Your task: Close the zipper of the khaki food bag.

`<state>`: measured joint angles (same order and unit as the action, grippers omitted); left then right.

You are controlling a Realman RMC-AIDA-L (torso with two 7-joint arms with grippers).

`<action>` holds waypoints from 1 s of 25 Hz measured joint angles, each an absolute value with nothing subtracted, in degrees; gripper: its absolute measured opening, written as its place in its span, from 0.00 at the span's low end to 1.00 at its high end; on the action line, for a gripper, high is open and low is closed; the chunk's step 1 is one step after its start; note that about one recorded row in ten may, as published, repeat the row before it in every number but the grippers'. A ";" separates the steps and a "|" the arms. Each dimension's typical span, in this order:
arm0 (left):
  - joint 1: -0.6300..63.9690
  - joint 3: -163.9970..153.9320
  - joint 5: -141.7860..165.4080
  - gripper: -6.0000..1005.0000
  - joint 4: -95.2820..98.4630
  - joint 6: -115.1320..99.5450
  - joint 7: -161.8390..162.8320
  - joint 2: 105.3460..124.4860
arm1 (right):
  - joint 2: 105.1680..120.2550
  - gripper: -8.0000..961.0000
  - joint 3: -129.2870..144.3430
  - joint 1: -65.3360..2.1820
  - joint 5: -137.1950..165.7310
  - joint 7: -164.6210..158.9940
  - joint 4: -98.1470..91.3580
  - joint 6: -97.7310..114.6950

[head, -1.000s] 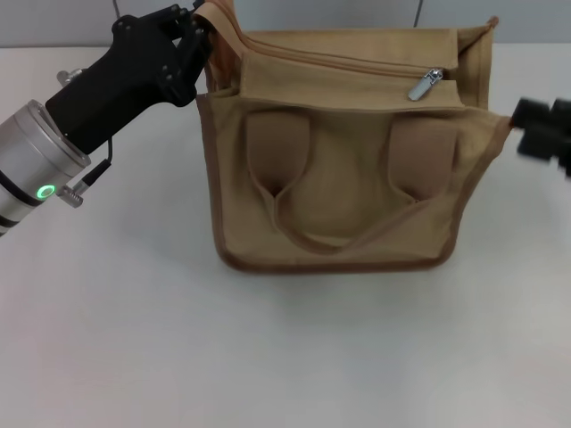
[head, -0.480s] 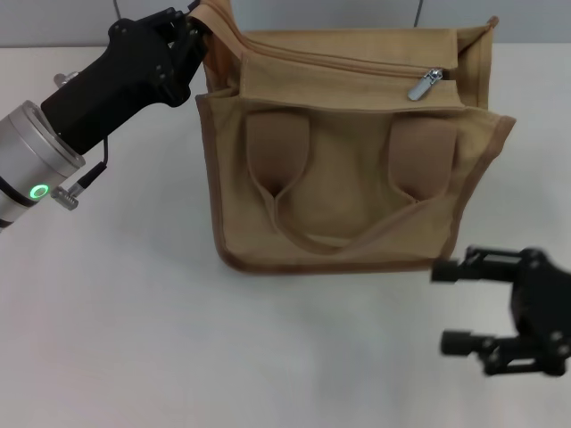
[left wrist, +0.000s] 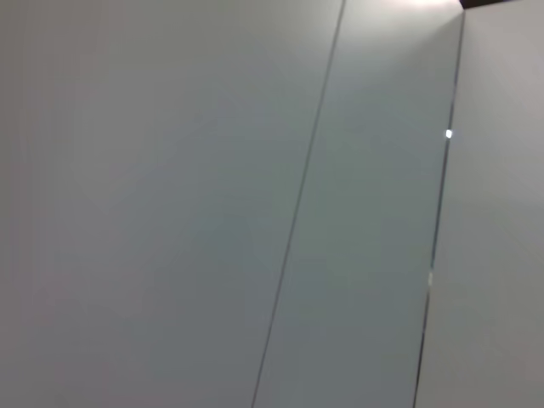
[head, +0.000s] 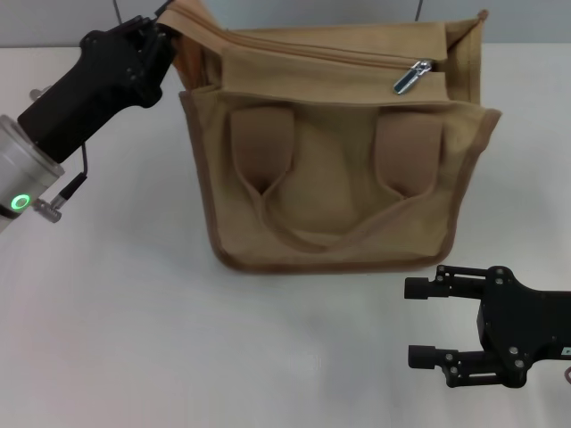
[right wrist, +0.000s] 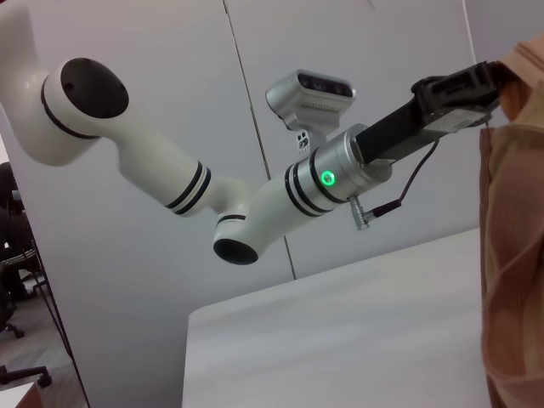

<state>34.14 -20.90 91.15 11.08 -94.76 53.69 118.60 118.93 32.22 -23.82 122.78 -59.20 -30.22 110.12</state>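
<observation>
The khaki food bag (head: 335,169) stands on the white table in the head view, its handle loop hanging down its front. The zipper (head: 330,55) runs along the bag's top, and its silver pull tab (head: 412,78) lies near the right end. My left gripper (head: 161,27) is at the bag's top left corner, shut on the fabric there. In the right wrist view this gripper (right wrist: 476,81) meets the bag's edge (right wrist: 514,255). My right gripper (head: 415,323) is open and empty, low over the table in front of the bag's right corner and apart from it.
The white table (head: 125,339) stretches in front and to the left of the bag. A grey panelled wall (left wrist: 255,212) stands behind; the left wrist view shows only this wall. My left arm (right wrist: 323,183) reaches across in the right wrist view.
My right gripper has left the bag's right side and come down to the table's front right. My left gripper has shifted left, drawing the bag with it.
</observation>
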 joint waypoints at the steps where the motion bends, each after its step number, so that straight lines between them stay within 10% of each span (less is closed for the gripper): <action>1: 33.55 -20.76 90.97 0.11 11.15 -95.11 54.44 118.60 | 118.94 0.78 32.23 -23.90 122.76 -59.17 -30.21 110.04; 10: 29.59 -23.13 91.50 0.11 16.89 -96.32 63.93 118.26 | 119.15 0.78 32.21 -25.04 122.34 -59.06 -29.37 109.43; 15: 27.23 -24.98 91.54 0.29 21.09 -97.94 67.63 117.88 | 119.16 0.78 32.20 -25.46 122.33 -58.65 -28.48 109.36; 25: 19.53 -32.58 91.96 0.76 27.33 -107.68 81.47 109.14 | 119.18 0.78 32.15 -26.10 122.30 -58.40 -26.49 107.11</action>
<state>19.53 -32.58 91.96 27.33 -107.68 81.47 109.14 119.18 32.15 -26.10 122.30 -58.40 -26.49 107.11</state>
